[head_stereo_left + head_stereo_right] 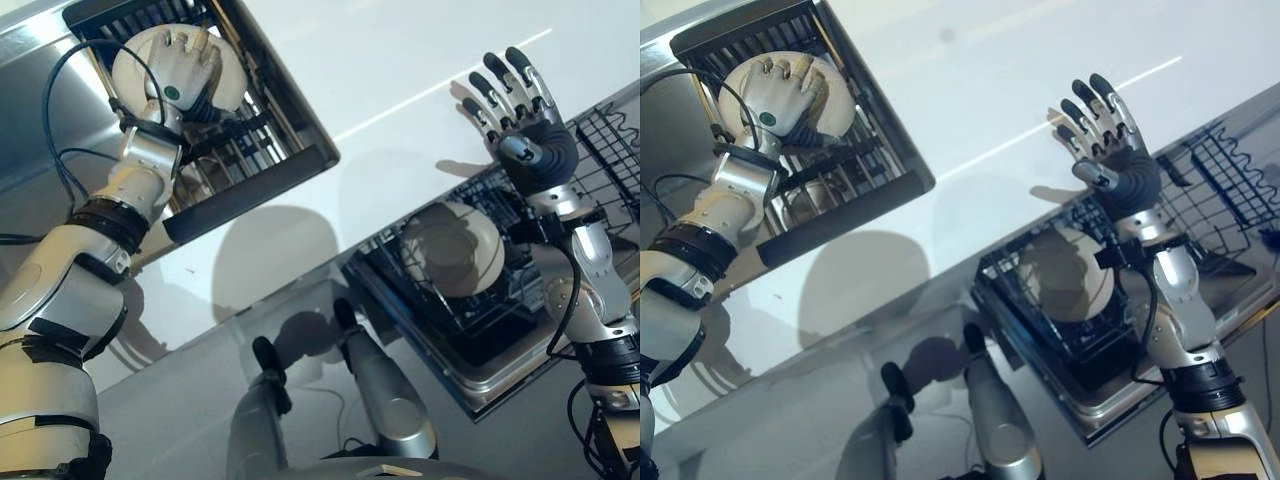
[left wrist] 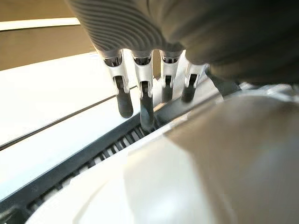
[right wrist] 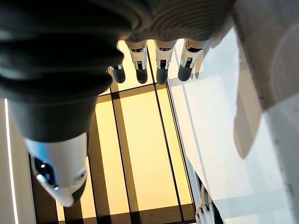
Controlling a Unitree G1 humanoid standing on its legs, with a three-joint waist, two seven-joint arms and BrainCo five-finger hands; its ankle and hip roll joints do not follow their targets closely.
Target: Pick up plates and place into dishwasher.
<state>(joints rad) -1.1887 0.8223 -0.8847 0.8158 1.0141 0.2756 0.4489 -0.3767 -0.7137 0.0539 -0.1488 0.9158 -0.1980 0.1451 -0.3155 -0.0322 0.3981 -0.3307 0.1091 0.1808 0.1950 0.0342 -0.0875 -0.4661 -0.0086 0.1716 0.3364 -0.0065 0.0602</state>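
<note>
Left hand (image 1: pixel 180 75): reaching over the dark wire rack (image 1: pixel 255 150) at the robot's left, its fingers curling around the rim of a cream plate (image 1: pixel 225 85) that is sitting in that rack. In the left wrist view, the fingertips (image 2: pixel 145 119) are hanging past the plate's (image 2: pixel 154 186) edge, over the rack's dark bars (image 2: pixel 84 161).

Right hand (image 1: pixel 1110 150): hovering in the air above the white counter (image 1: pixel 970 90), fingers spread straight and apart, holding nothing. In the right wrist view, the fingers (image 3: pixel 161 63) are pointing out toward yellow-lit cabinet fronts crossed by dark lines.

Second cream plate (image 1: pixel 1070 270): standing tilted among the tines of the dishwasher rack (image 1: pixel 1060 340) at the robot's right, just below the right hand and apart from it.

Black wire basket section (image 1: pixel 1215 190): lying beside that rack, further to the right.
</note>
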